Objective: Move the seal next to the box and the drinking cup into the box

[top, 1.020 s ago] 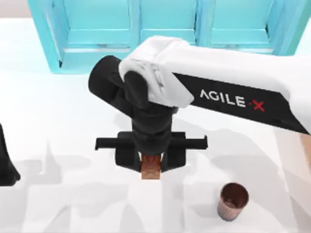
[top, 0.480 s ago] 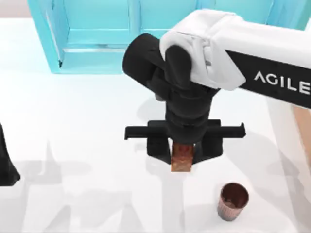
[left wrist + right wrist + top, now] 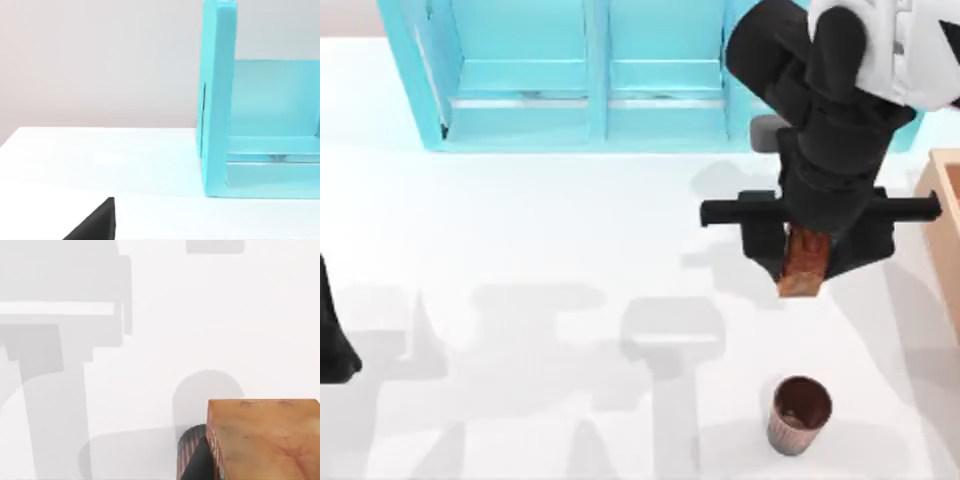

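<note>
reddish-brown seal (image 3: 804, 262) in right hand (image 3: 807, 268)

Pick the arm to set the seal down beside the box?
Right. The right gripper already holds the seal above the table, close to the box at the right edge. The left arm sits parked at the far left.

Seal (image 3: 804, 263) in right tool (image 3: 807, 268), above table (image 3: 520, 250), left of box (image 3: 942, 215); drinking cup (image 3: 799, 414) nearer front.
</note>
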Tool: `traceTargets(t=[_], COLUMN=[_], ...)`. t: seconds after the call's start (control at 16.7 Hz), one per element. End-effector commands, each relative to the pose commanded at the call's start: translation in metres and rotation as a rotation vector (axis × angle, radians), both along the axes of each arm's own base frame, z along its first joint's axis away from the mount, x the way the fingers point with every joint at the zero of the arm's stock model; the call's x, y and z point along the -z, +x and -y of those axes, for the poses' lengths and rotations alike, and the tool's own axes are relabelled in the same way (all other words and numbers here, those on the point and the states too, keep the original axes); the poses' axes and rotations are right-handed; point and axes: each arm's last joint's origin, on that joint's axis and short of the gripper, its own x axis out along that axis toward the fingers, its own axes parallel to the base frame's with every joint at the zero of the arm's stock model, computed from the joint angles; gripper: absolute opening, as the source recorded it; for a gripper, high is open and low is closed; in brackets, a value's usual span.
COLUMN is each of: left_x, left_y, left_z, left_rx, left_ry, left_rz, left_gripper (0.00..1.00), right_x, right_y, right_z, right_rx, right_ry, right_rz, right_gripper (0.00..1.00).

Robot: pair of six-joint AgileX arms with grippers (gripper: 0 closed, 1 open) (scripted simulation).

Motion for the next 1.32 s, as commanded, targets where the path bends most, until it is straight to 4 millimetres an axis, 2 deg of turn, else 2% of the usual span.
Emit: traceTargets(t=[0.18,0.36,0.72,1.14,1.32], left_x=[0.0,0.0,0.0,0.0,0.0], left_y=[0.0,0.0,0.0,0.0,0.0], left_z=[0.0,0.0,0.0,0.0,0.0], left_rx=[0.0,0.0,0.0,0.0,0.0], left_ry=[0.0,0.0,0.0,0.0,0.0], left_rz=[0.0,0.0,0.0,0.0,0.0], left_gripper=[1.0,1.0,1.0,1.0,1.0], right_x=[-0.006,-0.009,-0.004,0.049,0.056], right_y=[0.014,0.016,0.017,0.016,0.015], right_z=[0.056,0.083,0.084,0.085,0.085], right_rx=[0.007,0.008,0.008,0.008,0.008], right_ry=[-0.006,-0.007,-0.009,-0.004,-0.007], right_rz=[-0.003,-0.003,-0.005,0.006,-0.003], right_gripper=[0.0,0.0,0.0,0.0,0.0])
